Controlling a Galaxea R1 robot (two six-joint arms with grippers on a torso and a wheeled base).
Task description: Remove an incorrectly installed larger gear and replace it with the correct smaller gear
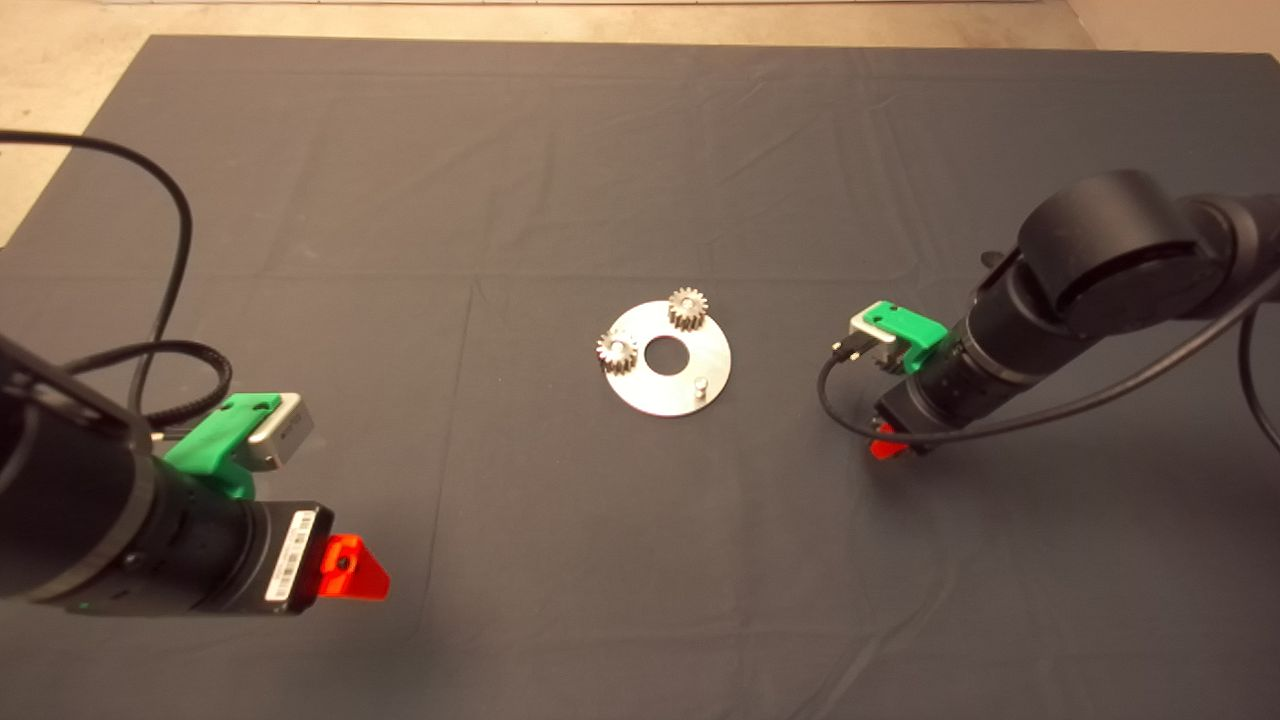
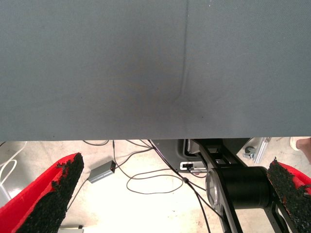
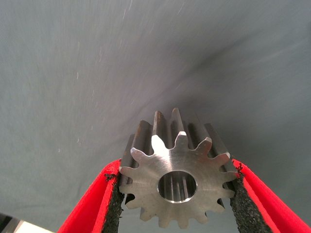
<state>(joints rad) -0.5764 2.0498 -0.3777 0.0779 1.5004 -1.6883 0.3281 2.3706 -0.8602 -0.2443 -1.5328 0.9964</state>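
On the dark mat [image 1: 640,150] that covers the worktop lies a round silver plate [image 1: 668,392] with a centre hole; two pale silver gears [image 1: 617,351] sit on it near its far and left rim, and a bare peg [image 1: 701,383] stands near its right rim with nothing on it. The right gripper [image 3: 177,194] hangs low over the mat, well to the right of the plate, and its fingers [image 3: 109,204] are closed on a gear [image 3: 177,165], pads pressed against the teeth on either side; the bright flat face and the centre hole face the wrist camera. From its wide face and dark teeth it looks to be the larger gear, though the close view makes that a judgement and not a certainty. The left gripper [image 2: 170,194] waits at the near left of the mat, fingers apart and holding nothing; beyond the mat's edge its camera shows floor, cables and part of the robot's base.

If the held gear is the larger one, the removal is done, since the peg is free; it is not yet set down. The smaller gear cannot be seen in any view, so fetching it and seating it on the bare peg remains.
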